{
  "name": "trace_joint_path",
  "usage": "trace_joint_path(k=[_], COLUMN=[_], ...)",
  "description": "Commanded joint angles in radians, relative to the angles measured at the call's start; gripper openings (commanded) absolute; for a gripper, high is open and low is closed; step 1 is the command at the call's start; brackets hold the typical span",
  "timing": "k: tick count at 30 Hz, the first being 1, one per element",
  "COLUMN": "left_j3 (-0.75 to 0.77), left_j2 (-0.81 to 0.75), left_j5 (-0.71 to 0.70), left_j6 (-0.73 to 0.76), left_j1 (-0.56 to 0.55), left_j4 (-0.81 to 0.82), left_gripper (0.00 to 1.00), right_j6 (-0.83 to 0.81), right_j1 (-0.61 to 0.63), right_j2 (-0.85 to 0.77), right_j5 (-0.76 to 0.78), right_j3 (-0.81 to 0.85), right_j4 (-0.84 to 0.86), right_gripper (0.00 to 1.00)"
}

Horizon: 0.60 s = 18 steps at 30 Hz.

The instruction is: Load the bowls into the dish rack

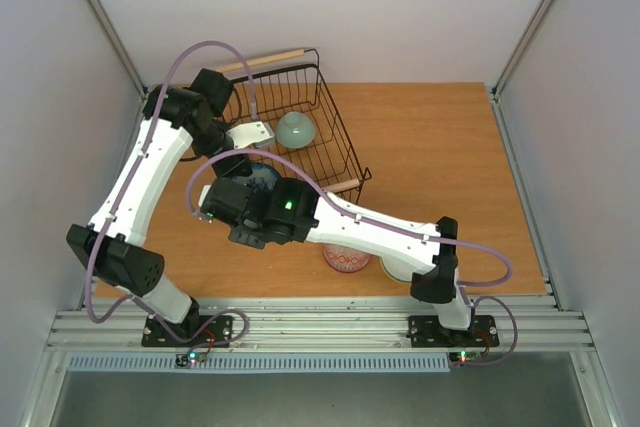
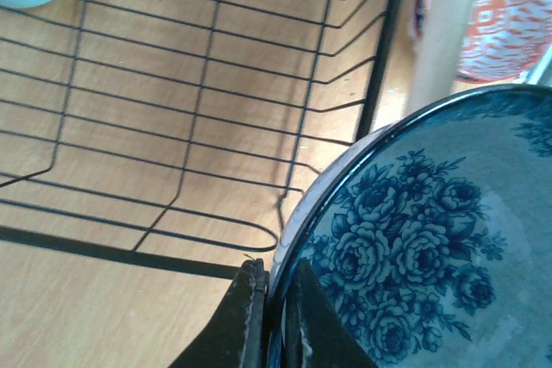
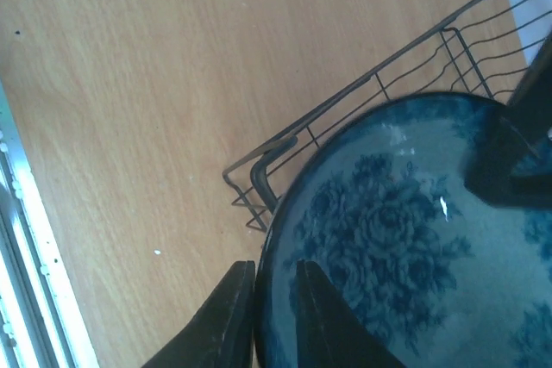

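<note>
A blue-and-white floral bowl (image 1: 264,178) hangs over the near left corner of the black wire dish rack (image 1: 335,137). My left gripper (image 1: 240,162) is shut on its rim (image 2: 276,299), and the bowl fills the right of the left wrist view (image 2: 414,247). My right gripper (image 1: 250,191) is opening around the rim (image 3: 274,299) of the same bowl (image 3: 388,239). A mint green bowl (image 1: 296,129) sits inside the rack. A red-patterned bowl (image 1: 346,260) and a cream bowl (image 1: 396,270) stand on the table under the right arm, partly hidden.
The rack's wooden handles lie at its far left (image 1: 265,60) and near right (image 1: 348,185). The rack's corner wires (image 3: 263,170) are just below the held bowl. The wooden table (image 1: 450,167) extends right of the rack. A metal rail (image 1: 300,322) borders the near edge.
</note>
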Motion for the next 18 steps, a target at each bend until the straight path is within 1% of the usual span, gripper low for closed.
trace_joint_path(k=[1,3,6,8,10,13,15,18], left_j3=[-0.069,-0.119,-0.182,-0.212,-0.239,-0.279,-0.323,-0.422], left_j2=[-0.071,-0.111,-0.168,-0.194,-0.212,-0.222,-0.231,-0.262], left_j5=[-0.059,-0.067,-0.036,0.016,0.107,0.319,0.423,0.539], left_j6=[0.011,-0.031,-0.076,-0.121,-0.189,-0.280,-0.330,-0.431], left_j1=[0.010,0.012,0.029,0.059,0.109,0.193,0.226,0.248], left_j4=[0.162,0.254,0.381,0.457,0.527,0.605,0.681,0.826], left_gripper=[0.00,0.01,0.00,0.01,0.01,0.00,0.00,0.01], right_j6=[0.008,0.009,0.020,0.052,0.112,0.230,0.333,0.430], right_j1=[-0.005,-0.005,-0.008,-0.025,-0.065,-0.160,-0.236,-0.348], right_j2=[-0.095,-0.147,-0.241,-0.315,-0.396,-0.523,-0.579,-0.627], right_j5=[0.045,0.047,0.090,0.092,0.049,-0.095,-0.236,-0.456], right_j3=[-0.049,-0.111,-0.221,-0.304,-0.401,-0.528,-0.597,-0.682], right_j4=[0.049,0.108,0.218,0.297,0.366,0.470,0.529,0.624], right_gripper=[0.22,0.30,0.42,0.49,0.54,0.59,0.62,0.66])
